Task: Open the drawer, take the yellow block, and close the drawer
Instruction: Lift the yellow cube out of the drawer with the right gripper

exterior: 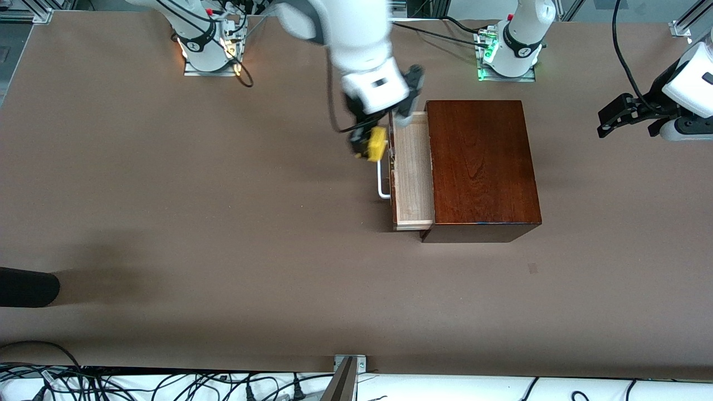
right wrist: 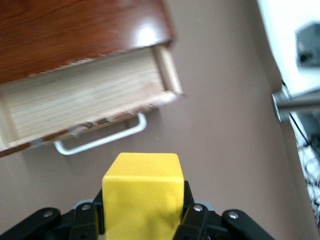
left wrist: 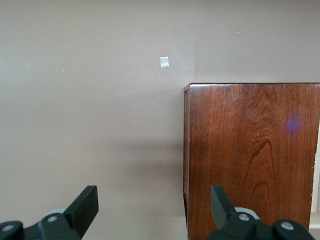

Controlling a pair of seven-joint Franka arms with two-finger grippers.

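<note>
The right gripper [exterior: 372, 146] is up in the air with the yellow block [exterior: 377, 143] pinched between its 2 fingers, hanging over the white handle [exterior: 382, 181] and the front edge of the drawer [exterior: 413, 170]. From the right wrist view the block [right wrist: 143, 192] sits squarely between the black fingers [right wrist: 192, 215], with the drawer [right wrist: 85, 97] and its handle [right wrist: 102, 141] below it.

The drawer is pulled out of the wooden box [exterior: 480, 164], toward the right arm's end of the surface [exterior: 195, 223]. Its pale wood inside is showing and looks bare in the part that can be seen.

The left arm waits off at its own end of the surface, its gripper [exterior: 626, 115] in the air beside the box and well apart from it. In the left wrist view its fingers [left wrist: 84, 206] are spread wide with nothing between them, and the glossy top of the box [left wrist: 250, 150] lies under 1 of them. A small pale mark [left wrist: 164, 62] sits on the surface near the box's corner.
</note>
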